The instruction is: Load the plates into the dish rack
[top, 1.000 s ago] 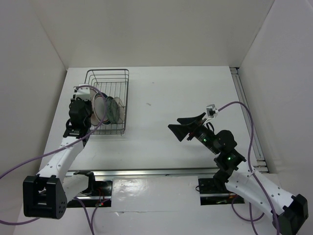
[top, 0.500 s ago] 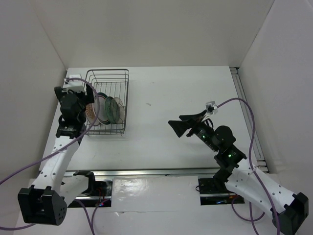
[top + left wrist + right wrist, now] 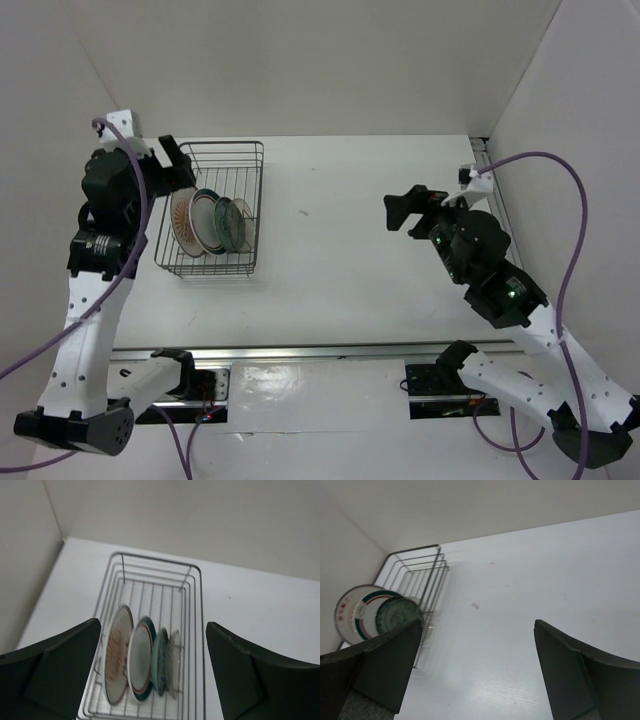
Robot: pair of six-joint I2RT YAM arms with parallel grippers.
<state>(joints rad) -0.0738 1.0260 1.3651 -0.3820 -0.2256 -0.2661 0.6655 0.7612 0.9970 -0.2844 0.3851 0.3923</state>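
Observation:
The dish rack [image 3: 221, 143], a dark wire basket, sits at the table's far left. Several plates stand on edge in a row inside it: the orange sunburst plate [image 3: 183, 225], the white plate with a green-red rim [image 3: 207, 222], the teal plate [image 3: 232, 222] and the pale grey plate [image 3: 246, 222]. My left gripper [image 3: 175, 165] hangs open above the rack's far left corner, holding nothing. In the left wrist view the rack [image 3: 155, 560] and the sunburst plate [image 3: 116, 660] lie below the open left gripper [image 3: 153, 625]. My right gripper [image 3: 412, 208] is open and empty, raised over the table's right side.
White walls close in the table on the left, back and right. A metal rail [image 3: 505, 230] runs along the right edge. The right wrist view shows the rack [image 3: 415, 565] far off to the left of the right gripper [image 3: 477, 622], over bare white table.
My left gripper opened, let go of the plate in the rack and rose up and toward the back wall. The right arm drew back to the right and lifted.

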